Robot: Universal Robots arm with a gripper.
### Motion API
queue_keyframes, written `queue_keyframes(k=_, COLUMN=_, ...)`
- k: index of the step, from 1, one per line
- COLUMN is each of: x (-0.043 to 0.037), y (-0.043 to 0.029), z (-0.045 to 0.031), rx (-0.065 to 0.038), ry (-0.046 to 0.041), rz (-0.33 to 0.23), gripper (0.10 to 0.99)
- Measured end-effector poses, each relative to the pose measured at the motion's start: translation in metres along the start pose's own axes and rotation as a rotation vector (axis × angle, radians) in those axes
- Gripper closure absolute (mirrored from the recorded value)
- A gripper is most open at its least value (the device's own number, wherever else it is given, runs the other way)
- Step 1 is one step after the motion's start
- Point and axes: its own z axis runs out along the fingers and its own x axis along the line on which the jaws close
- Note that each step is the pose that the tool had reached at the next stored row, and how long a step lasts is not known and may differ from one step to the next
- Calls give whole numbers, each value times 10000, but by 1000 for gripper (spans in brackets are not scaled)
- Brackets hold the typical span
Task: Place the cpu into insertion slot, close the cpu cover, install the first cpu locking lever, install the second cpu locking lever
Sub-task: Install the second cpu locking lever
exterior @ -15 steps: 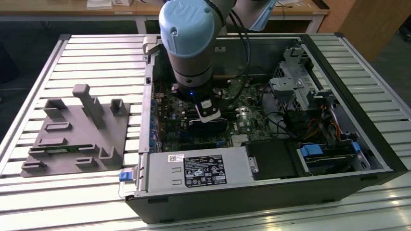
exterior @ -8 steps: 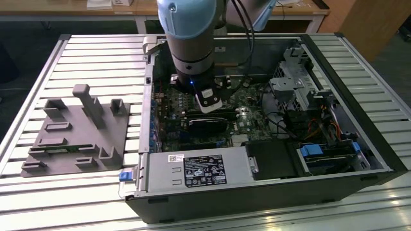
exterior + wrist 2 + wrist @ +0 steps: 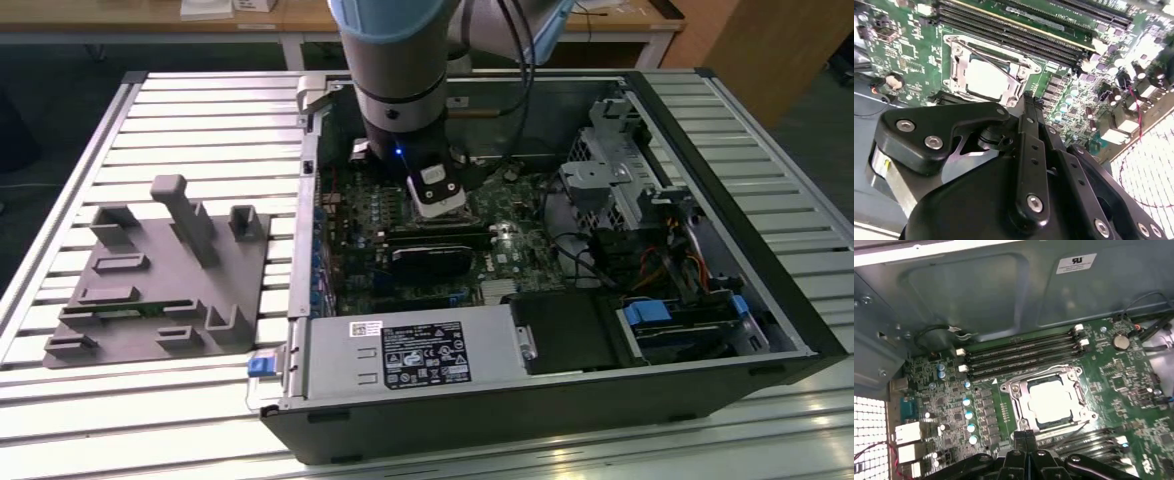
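Note:
The cpu (image 3: 1051, 400) (image 3: 985, 78), with a silvery square top, lies flat in the insertion slot (image 3: 1077, 372) on the green motherboard. The silver cpu cover (image 3: 1020, 405) (image 3: 956, 70) lies down around it as a frame. A thin wire locking lever (image 3: 996, 62) runs slantwise over one corner of the cover. Another wire lever (image 3: 1066, 426) lies along the edge nearest my fingers. My gripper (image 3: 1026, 436) (image 3: 1027, 99) (image 3: 438, 200) hovers just beside the socket, shut with nothing in it and apart from the cover.
Long black memory slots (image 3: 1019, 352) run along the socket's far side, more (image 3: 1094, 442) on the near side. The open computer case (image 3: 747, 200) walls in the board, with a drive cage (image 3: 607, 185) and cables (image 3: 667, 270). A grey fixture (image 3: 160, 280) sits on the slatted table.

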Motion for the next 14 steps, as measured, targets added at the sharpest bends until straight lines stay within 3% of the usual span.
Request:
queue_keyframes(k=2, x=-22, y=13, z=-22, rx=168, ry=-40, rz=-10, gripper=980)
queue_keyframes(k=4, x=-55, y=19, z=-20, rx=226, ry=-54, rz=-6, gripper=980)
queue_keyframes(k=14, x=-205, y=-28, z=16, rx=238, ry=-44, rz=9, gripper=980)
